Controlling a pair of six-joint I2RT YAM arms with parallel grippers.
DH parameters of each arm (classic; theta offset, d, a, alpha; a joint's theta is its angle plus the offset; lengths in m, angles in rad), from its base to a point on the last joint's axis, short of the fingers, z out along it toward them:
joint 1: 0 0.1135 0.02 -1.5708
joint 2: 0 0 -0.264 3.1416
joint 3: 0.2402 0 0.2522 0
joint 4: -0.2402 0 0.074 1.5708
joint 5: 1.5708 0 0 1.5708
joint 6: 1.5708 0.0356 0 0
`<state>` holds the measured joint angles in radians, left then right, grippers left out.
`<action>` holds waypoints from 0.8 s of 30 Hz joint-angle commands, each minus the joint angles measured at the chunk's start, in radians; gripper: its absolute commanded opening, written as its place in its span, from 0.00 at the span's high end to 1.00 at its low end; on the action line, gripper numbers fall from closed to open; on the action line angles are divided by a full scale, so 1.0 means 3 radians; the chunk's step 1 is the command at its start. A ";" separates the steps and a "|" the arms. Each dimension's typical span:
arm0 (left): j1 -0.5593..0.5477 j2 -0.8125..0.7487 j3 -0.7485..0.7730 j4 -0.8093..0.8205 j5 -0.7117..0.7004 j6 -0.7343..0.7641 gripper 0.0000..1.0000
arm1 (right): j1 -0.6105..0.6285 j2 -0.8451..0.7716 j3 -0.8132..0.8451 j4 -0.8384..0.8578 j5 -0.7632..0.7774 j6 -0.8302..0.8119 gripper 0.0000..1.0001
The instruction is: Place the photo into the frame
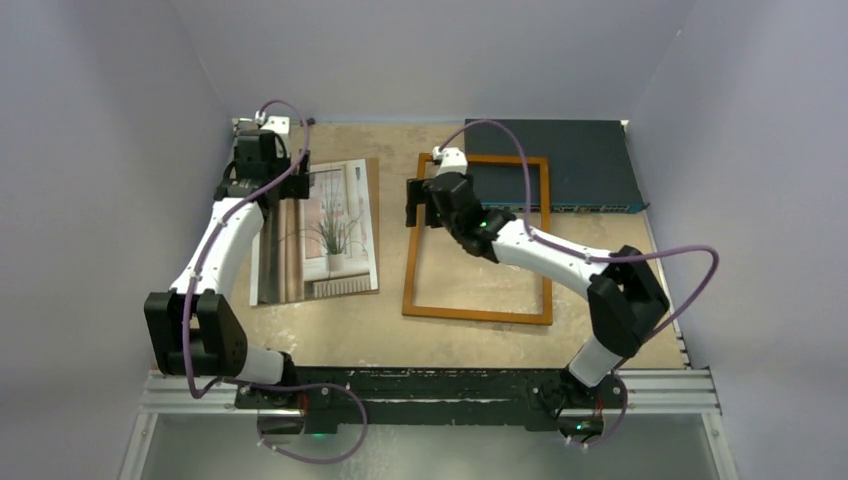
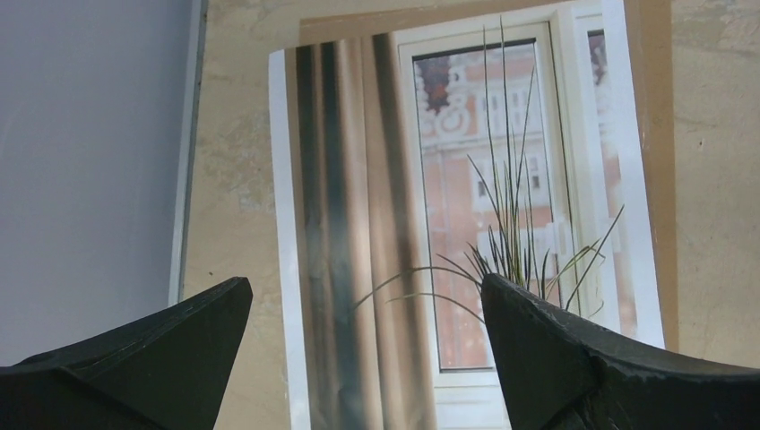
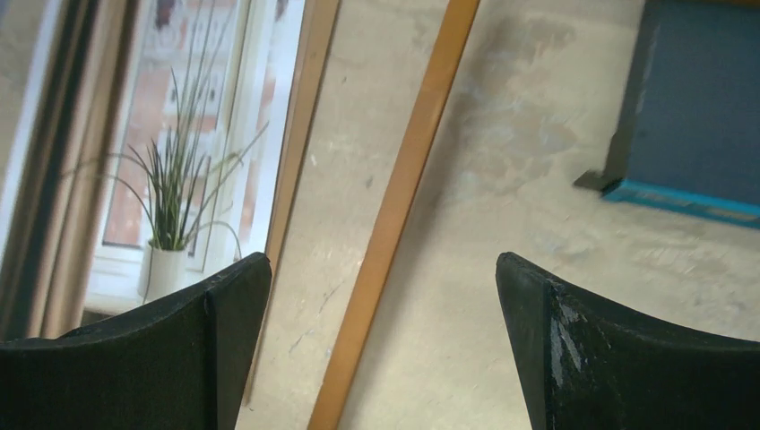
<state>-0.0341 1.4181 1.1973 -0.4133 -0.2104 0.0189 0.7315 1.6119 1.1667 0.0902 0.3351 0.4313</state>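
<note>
Both claws are open with nothing in them, as far as we can see. The photo is lying face up on the left side of the counter, on top of a plain brown backing board that peeks out along the photo's right and far edges. It's not in the frame. That one is flat on the counter just to the right, with a strip of bare counter between the two.

The left claw hangs over the photo's far left part, fingers spread wide. In the left wrist view we see the curtain between them and the spindly plant mostly behind and beyond the right finger.

The right claw sits above the frame's left rail near the far corner, also spread wide. In the right wrist view the orange-brown rail runs between the fingers, and we can't tell if they touch it.

The frame's far right corner overlaps a dark blue flat box at the back of the counter. We can't tell if it's resting on the box.
</note>
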 commanded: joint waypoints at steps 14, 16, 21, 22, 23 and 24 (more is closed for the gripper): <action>0.0334 0.0241 0.0199 -0.0659 0.0475 -0.0035 0.00 | 0.0291 0.0855 0.0856 -0.1063 0.0222 0.0343 0.08; 0.0334 0.0270 0.0227 -0.0706 0.0506 -0.0037 0.01 | 0.0323 0.0844 0.0785 -0.0919 0.0221 0.0361 0.12; 0.0334 0.0284 0.0233 -0.0769 0.0560 -0.0006 0.01 | 0.0345 0.0945 0.0773 -0.0818 0.0189 0.0449 0.14; 0.0336 0.0287 0.0228 -0.0778 0.0559 0.0002 0.01 | 0.0352 0.0985 0.0792 -0.0824 0.0193 0.0457 0.15; 0.0337 0.0293 0.0224 -0.0790 0.0558 0.0002 0.01 | 0.0357 0.1028 0.0813 -0.0840 0.0213 0.0472 0.17; 0.0335 0.0293 0.0220 -0.0803 0.0562 0.0003 0.01 | 0.0359 0.1068 0.0824 -0.0851 0.0242 0.0490 0.19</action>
<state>0.0631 1.5066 1.2465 -0.6373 -0.0601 0.0193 0.8459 1.9110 1.3857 -0.1646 0.3584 0.5434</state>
